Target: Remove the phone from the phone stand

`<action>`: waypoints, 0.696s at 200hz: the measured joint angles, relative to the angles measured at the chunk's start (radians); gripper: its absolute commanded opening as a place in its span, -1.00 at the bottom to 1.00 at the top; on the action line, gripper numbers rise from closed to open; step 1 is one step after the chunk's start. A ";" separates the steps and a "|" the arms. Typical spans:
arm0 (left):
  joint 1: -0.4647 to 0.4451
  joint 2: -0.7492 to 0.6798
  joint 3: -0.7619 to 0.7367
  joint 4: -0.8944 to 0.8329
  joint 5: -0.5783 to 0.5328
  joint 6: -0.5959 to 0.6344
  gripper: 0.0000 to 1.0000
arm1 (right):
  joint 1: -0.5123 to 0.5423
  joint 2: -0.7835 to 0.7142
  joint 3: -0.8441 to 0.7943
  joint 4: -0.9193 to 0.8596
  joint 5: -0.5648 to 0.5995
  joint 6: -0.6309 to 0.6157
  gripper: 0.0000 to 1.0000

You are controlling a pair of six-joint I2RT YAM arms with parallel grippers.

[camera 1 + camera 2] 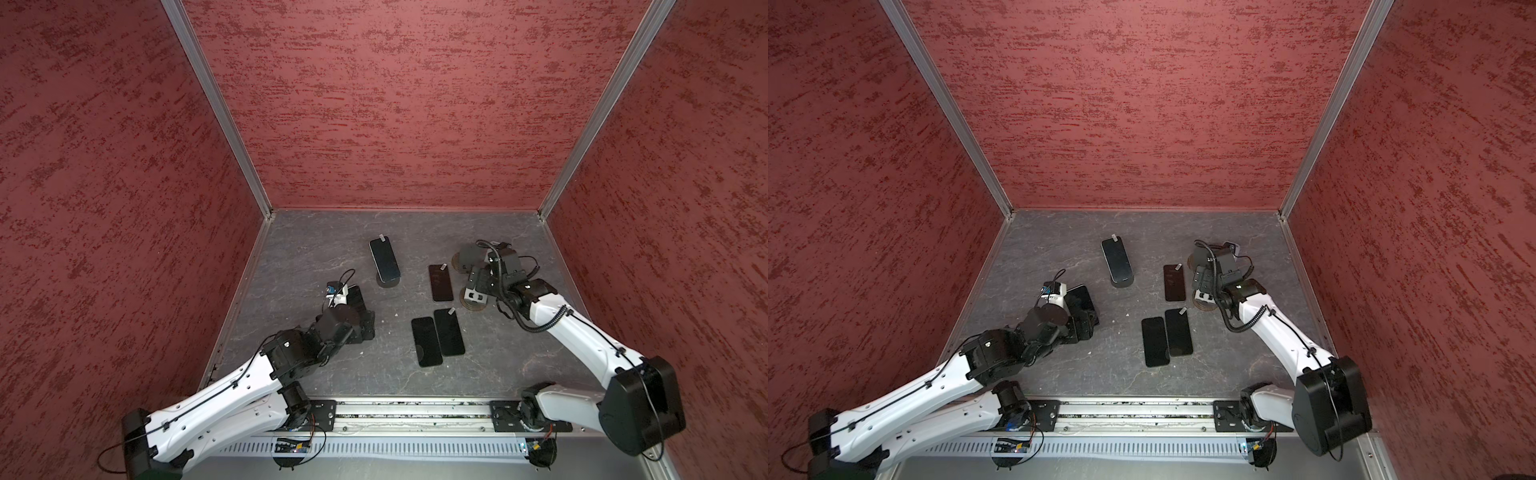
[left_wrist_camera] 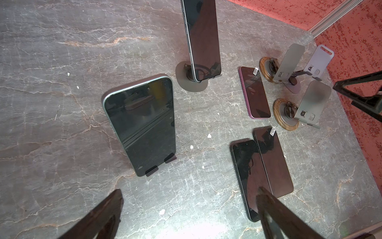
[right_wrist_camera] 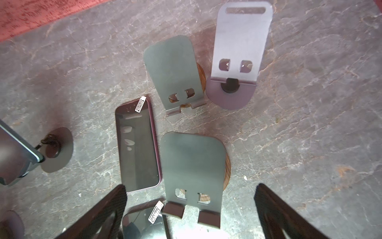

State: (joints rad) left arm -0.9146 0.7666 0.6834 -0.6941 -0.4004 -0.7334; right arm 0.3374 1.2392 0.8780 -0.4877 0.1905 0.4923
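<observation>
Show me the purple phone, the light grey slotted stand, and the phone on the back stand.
purple phone (image 3: 137, 144), right wrist view, screen centre
light grey slotted stand (image 3: 241, 41), right wrist view, back plate centre
phone on the back stand (image 1: 384, 259), in a top view, screen centre

Propped phone (image 2: 203, 37) cut off (wrist view)

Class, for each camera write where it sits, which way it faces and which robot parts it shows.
Top views: high above the arm bases, facing down onto the table; both arms show.
Left wrist: on the left arm, facing down at a propped phone; open left claw shows.
Right wrist: facing down at empty stands; open right claw shows.
Shared: both wrist views show the purple phone.
</observation>
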 measured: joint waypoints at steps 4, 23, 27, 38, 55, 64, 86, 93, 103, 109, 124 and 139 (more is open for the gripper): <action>0.000 0.000 0.000 0.000 0.000 0.000 0.99 | 0.003 -0.004 0.002 -0.004 0.002 0.002 0.98; 0.000 0.005 0.000 0.000 0.002 -0.003 0.99 | 0.019 -0.016 0.016 -0.023 0.011 0.007 0.98; 0.000 0.006 0.000 0.001 0.003 -0.003 0.99 | 0.024 -0.018 0.019 -0.025 0.012 0.008 0.98; 0.000 0.014 0.000 0.001 0.003 -0.003 0.99 | 0.035 -0.021 0.027 -0.031 0.012 0.009 0.98; 0.000 0.027 0.000 0.003 0.005 -0.003 0.99 | 0.058 -0.027 0.039 -0.034 0.011 0.009 0.98; 0.000 0.033 0.000 0.006 0.006 -0.003 0.99 | 0.069 -0.028 0.047 -0.034 0.010 0.009 0.98; 0.000 0.047 0.000 0.011 0.010 -0.002 0.99 | 0.101 -0.027 0.063 -0.033 0.006 0.009 0.98; 0.000 0.053 0.000 0.014 0.010 -0.002 0.99 | 0.110 -0.027 0.066 -0.033 0.005 0.009 0.98; 0.000 0.063 0.001 0.016 0.011 -0.002 0.99 | 0.125 -0.027 0.072 -0.033 0.004 0.009 0.98; 0.000 0.067 0.002 0.018 0.011 -0.002 0.99 | 0.131 -0.025 0.076 -0.033 0.003 0.009 0.98; 0.000 0.080 0.004 0.021 0.012 0.000 0.99 | 0.149 -0.015 0.085 -0.030 0.001 0.010 0.98; 0.000 0.094 0.012 0.019 0.008 -0.003 0.99 | 0.169 0.004 0.095 -0.026 -0.002 0.011 0.98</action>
State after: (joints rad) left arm -0.9142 0.8604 0.6956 -0.6746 -0.3927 -0.7361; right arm 0.5060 1.2434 0.9733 -0.5140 0.1886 0.5030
